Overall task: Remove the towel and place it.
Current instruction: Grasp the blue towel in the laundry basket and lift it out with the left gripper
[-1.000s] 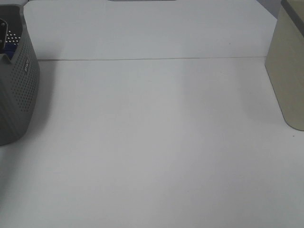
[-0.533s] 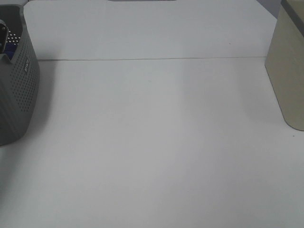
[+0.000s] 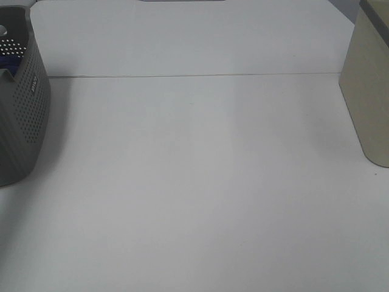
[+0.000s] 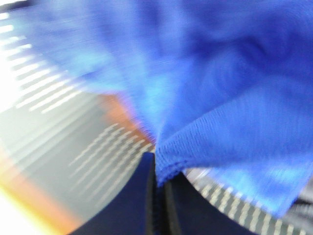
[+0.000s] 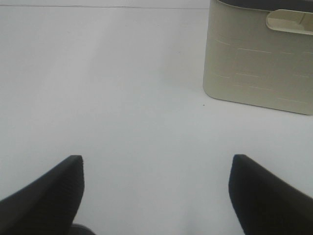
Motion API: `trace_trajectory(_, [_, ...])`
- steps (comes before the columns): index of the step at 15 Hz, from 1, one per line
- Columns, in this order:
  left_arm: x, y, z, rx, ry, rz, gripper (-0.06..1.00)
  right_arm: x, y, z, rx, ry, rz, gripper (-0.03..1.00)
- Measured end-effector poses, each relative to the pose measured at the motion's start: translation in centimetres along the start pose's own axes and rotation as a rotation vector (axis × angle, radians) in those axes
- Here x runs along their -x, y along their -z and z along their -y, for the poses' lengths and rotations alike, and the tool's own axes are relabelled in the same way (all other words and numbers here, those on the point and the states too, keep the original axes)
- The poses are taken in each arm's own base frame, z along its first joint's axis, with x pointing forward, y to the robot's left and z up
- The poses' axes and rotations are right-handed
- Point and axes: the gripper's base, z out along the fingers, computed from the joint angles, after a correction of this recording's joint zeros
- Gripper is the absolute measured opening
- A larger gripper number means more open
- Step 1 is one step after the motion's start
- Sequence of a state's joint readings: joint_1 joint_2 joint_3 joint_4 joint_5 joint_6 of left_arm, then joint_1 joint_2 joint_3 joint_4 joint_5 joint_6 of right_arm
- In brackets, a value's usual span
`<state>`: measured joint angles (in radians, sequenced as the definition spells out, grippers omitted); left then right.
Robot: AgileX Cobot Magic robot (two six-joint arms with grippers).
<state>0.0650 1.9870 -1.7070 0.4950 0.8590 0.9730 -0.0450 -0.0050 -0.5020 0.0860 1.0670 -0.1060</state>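
A: High camera: entering what as cut off?
B: Entering grey perforated basket (image 3: 24, 121), cropped by the left edge, and cream bin (image 3: 368, 97), cropped by the right. Showing only a blue sliver of the towel (image 3: 7, 63), lying inside the basket behind its rim.
A: Surface?
B: Logging white table (image 3: 194, 182), with a thin seam (image 3: 194, 75) running across its far part. Standing well apart at opposite sides: basket and bin.
A: Left wrist camera?
B: Blurring heavily. Filling most of the frame with the towel (image 4: 220, 88) and catching streaks of the basket (image 4: 63, 142) behind it. Showing the left gripper (image 4: 159, 191) clenched, pinching a bunched fold of the towel between dark fingers (image 4: 142, 205). Failing to make out an orange smear (image 4: 117, 112) beside the cloth.
A: Right wrist camera?
B: Showing the right gripper (image 5: 156, 164) released, dark fingers (image 5: 54, 191) spread wide, grasping nothing, hanging over bare table (image 5: 122, 73). Cropping the cream bin (image 5: 254, 63) at the frame edge, with one moulded handle (image 5: 286, 19) partly showing.
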Motion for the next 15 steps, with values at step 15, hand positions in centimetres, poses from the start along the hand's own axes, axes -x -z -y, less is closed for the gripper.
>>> trace_trajectory(15, [1.2, 31.2, -1.6, 0.657, 0.161, 0.541, 0.0, 0.0, 0.0, 0.0, 0.0, 0.0, 0.0, 0.79])
